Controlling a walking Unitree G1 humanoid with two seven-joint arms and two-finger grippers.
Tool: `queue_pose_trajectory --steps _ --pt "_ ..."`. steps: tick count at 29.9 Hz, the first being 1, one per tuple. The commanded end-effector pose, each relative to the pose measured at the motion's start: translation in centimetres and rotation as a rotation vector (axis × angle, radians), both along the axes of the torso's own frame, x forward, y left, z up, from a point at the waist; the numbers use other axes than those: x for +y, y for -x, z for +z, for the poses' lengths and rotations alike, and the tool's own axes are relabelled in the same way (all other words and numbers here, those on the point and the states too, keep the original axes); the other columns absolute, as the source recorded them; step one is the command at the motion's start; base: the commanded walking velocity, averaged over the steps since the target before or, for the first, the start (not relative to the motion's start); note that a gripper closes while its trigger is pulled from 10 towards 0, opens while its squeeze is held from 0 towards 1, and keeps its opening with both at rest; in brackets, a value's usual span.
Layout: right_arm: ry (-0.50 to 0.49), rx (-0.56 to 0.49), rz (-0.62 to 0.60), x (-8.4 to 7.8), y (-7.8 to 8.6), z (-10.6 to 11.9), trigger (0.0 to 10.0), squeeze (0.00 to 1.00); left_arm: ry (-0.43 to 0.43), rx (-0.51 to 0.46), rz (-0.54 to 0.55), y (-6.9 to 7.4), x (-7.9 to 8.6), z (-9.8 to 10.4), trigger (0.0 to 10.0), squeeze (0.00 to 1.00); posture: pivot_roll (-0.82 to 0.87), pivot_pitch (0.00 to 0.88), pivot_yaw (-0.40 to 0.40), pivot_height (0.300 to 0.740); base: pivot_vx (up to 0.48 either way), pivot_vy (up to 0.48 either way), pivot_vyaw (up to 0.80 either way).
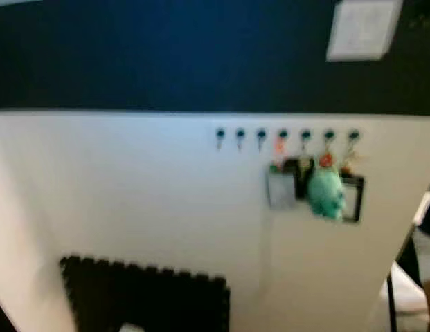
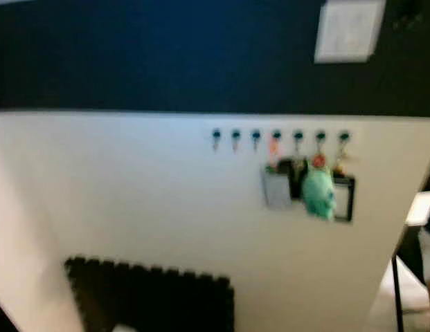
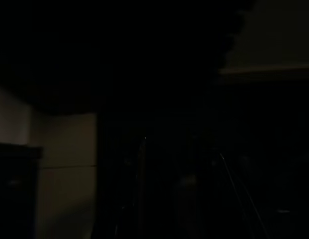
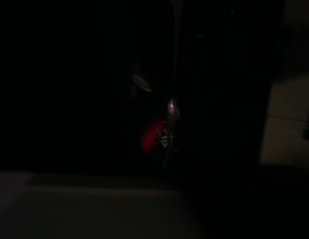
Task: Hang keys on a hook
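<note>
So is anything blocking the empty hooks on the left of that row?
Nothing visible does. The three left hooks of the row of dark-knobbed wall hooks hang bare against the white wall panel. The green plush keychain and other hangers crowd the right-hand hooks. A red key tag glints near the right pincer in the dark.

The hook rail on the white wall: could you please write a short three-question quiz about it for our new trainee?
1. True or false: every hook on the hook rail already carries something.
2. Multiple choice: the green plush toy hangs A) under the rail's left end, B) under its right part, C) on the dark floor mat.
3. Fill in: in the right wrist view, a small ___-coloured object shows with a glint of metal beside it.

Key:
1. False: the three leftmost hooks look bare, while the items hang bunched under the right part.
2. B.
3. Red; the view is too dark to tell what it is or whether it is held.
</note>
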State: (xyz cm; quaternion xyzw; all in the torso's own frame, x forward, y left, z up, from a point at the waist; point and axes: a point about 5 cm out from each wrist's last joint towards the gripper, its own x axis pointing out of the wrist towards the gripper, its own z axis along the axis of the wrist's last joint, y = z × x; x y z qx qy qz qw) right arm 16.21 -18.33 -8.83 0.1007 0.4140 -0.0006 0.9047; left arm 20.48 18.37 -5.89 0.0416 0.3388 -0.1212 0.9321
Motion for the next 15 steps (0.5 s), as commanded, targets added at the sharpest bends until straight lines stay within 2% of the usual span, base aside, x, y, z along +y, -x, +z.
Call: queue_pose_trajectory --steps 1,15 --pt "-0.007 0.0 -0.005 0.21 0.04 -0.04 10.0 0.0 -0.006 -0.008 -0.009 -0.41 -0.05 0.23 10.0 0.0 0.09 0.0 0.002 0.74 0.0 0.0 0.0" --pt "-0.012 -0.002 -0.008 0.36 -0.01 -0.03 10.0 0.0 -0.019 -0.009 -0.051 -1.01 -0.24 0.54 10.0 0.0 0.09 0.0 0.011 0.74 0.0 0.0 0.0"
